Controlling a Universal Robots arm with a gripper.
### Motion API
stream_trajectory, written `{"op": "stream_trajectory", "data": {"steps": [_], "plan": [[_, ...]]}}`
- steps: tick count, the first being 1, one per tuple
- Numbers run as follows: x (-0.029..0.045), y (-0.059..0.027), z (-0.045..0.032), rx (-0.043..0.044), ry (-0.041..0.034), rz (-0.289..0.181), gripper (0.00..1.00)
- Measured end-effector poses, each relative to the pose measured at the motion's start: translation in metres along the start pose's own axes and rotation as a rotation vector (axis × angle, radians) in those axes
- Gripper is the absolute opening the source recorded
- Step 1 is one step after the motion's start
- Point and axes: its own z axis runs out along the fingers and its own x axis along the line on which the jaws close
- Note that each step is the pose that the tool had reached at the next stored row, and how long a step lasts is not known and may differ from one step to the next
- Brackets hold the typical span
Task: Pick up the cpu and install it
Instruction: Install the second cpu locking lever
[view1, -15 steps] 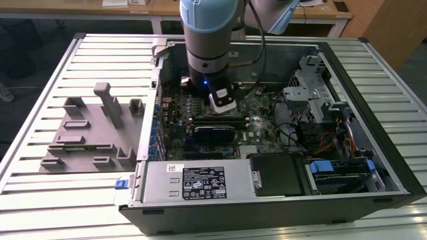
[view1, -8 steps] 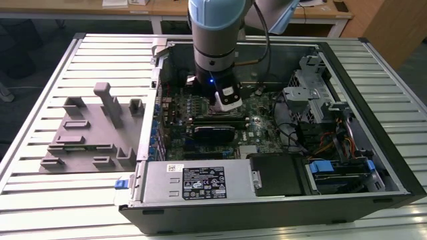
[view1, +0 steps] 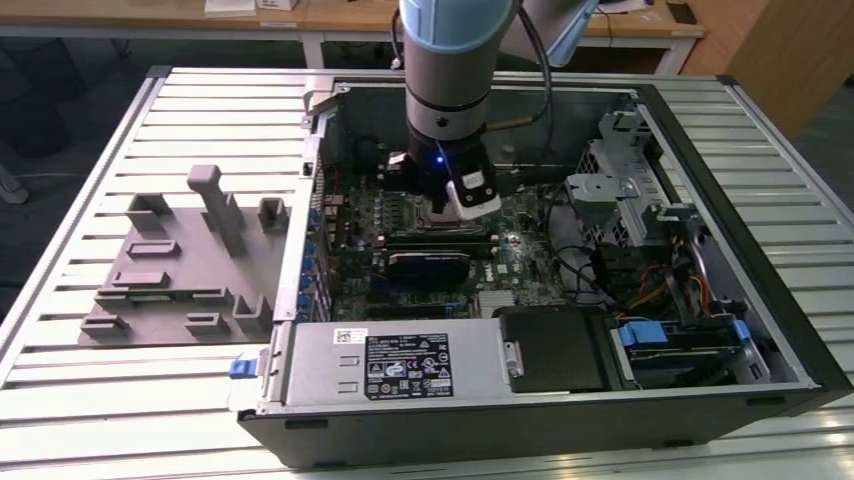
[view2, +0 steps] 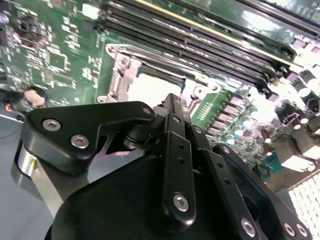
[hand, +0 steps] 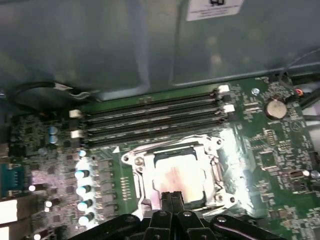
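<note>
The small flat silvery-grey square cpu (hand: 176, 177) is seen lying inside the dark metal square socket frame (hand: 134, 162), directly beneath the black gripper (hand: 172, 196). The fingers are drawn together and seemingly empty, apparently so the chip rests seated.

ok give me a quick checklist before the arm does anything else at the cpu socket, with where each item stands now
1. cpu lying within the socket frame: ok, its silvery top sits inside the frame in the first wrist view.
2. cpu fully flat and seated: cannot tell, glare covers the top and the gripper hides one edge.
3. Gripper centred over the socket: ok, its closed tips sit at the cpu's edge in both wrist views.
4. Gripper free of the cpu: cannot tell, contact point is hidden.
5. Arm clear of the memory slots: ok, they lie beyond the frame, untouched.
6. Computer case open for access: ok.
</note>
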Motion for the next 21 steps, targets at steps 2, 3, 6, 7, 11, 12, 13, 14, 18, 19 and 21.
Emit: {"op": "stream_trajectory", "data": {"steps": [2,3,6,7,11,12,13,14,18,19,21], "plan": [[-0.0020,0.0018,0.0005,0.0162,-0.0034,0.000,0.11],[-0.0028,0.0031,0.0008,0.0233,-0.0048,-0.001,0.11],[-0.0043,0.0082,0.0022,0.0428,-0.0087,-0.002,0.11],[-0.0046,0.0106,0.0027,0.0477,-0.0096,-0.002,0.11],[-0.0061,0.0206,0.0057,0.0574,-0.0116,-0.002,0.11],[-0.0065,0.0231,0.0064,0.0607,-0.0123,-0.003,0.11],[-0.0068,0.0251,0.0071,0.0657,-0.0133,-0.003,0.11],[-0.0069,0.0253,0.0072,0.0680,-0.0139,-0.003,0.11],[-0.0069,0.0253,0.0071,0.0693,-0.0140,-0.003,0.11],[-0.0069,0.0253,0.0071,0.0698,-0.0142,-0.003,0.11],[-0.0069,0.0253,0.0071,0.0700,-0.0142,-0.003,0.11]]}}
